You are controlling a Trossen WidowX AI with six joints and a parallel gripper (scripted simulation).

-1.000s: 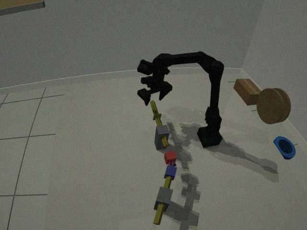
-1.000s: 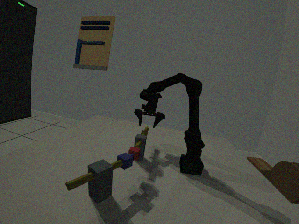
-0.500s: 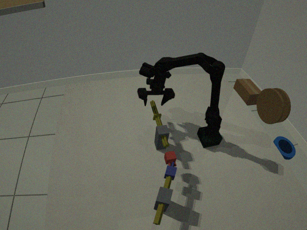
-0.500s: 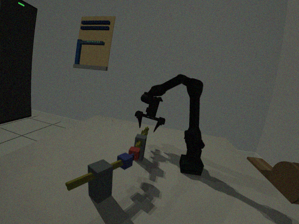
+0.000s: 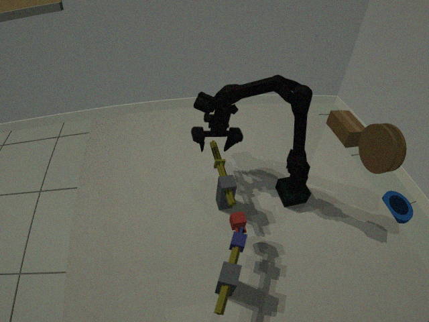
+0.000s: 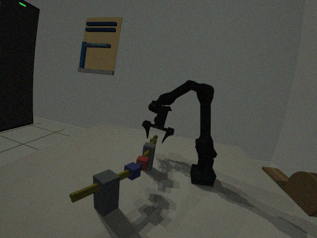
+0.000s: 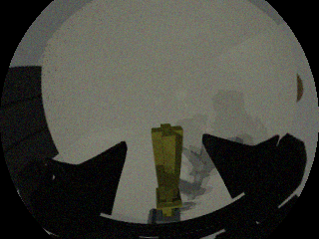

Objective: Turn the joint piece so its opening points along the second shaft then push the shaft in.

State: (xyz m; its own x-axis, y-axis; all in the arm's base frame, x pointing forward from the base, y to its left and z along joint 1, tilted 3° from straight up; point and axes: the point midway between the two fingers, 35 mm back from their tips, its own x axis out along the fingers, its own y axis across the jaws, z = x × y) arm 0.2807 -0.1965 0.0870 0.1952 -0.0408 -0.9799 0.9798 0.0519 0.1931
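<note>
Now the gripper [image 5: 213, 146] hangs jaws wide, empty, straddling the sliding shaft's [image 5: 221, 170] twelve-o'clock end; red joint piece [image 5: 237, 219] looks aligned, push still undone.

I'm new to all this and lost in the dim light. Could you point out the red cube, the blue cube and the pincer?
Red cube [image 5: 237, 219], top view, on its upper face.
Blue cube [image 5: 238, 239], top view, on its upper face.
Pincer [image 5: 214, 147], top view, midway between its open fingertips, over the yellow shaft's end.

Bare workshop: wall poster [image 6: 100, 45], dark cabinet [image 6: 16, 66].
</note>
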